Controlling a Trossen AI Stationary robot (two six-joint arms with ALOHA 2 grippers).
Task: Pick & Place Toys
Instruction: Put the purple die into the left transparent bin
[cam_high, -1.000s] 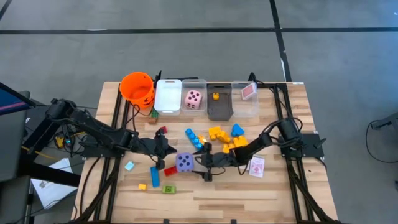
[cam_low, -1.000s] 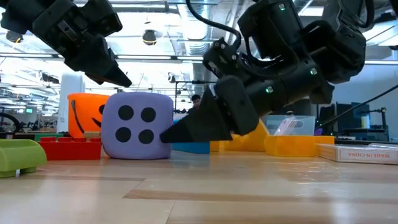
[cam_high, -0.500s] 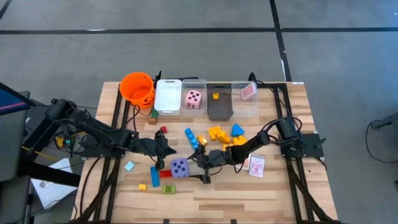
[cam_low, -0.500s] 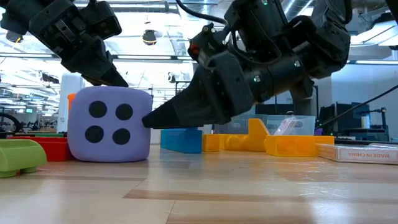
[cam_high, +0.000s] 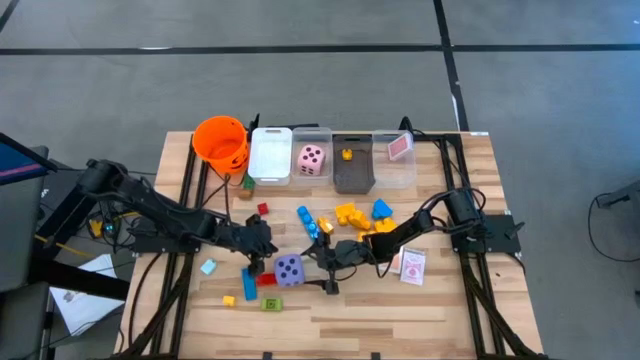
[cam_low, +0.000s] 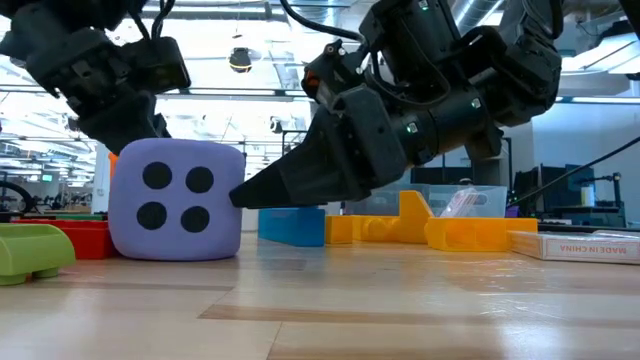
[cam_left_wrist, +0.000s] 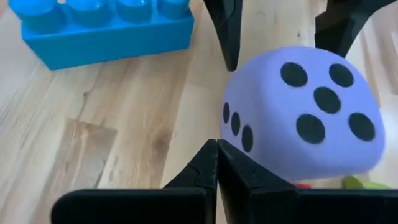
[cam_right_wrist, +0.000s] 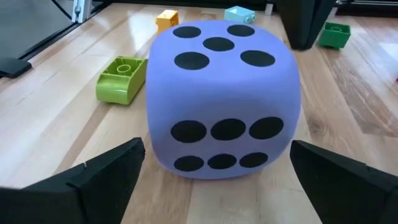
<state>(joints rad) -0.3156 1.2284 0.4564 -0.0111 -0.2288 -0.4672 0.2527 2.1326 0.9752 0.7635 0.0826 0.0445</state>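
Orange bucket: one, at the far left of the bin row, no toy visible in it
Left gripper: has edged closer over the last second and now sits just beside the purple die, on its left; fingers pressed together, holding nothing
Loose blocks, left side: seven told apart: one greenish block by the bucket, two red, one light blue, one blue, one yellow, one green
Purple die: one, on the bench; a second ago it stood a little farther right, and it has not moved in the last half second
Pink die: one, already in a clear bin
Bins: four in a row: white, clear, grey, clear
Right gripper: just right of the purple die, fingers spread wide, one on each side of it, not yet closing on it
Meaning: the die appears nudged into line and framed for a grasp; likely the next toy to go to a bin
Middle cluster: yellow and blue blocks heaped too closely to count; one more yellow piece in the grey bin
Cards: three, one in the far right bin, two on the bench
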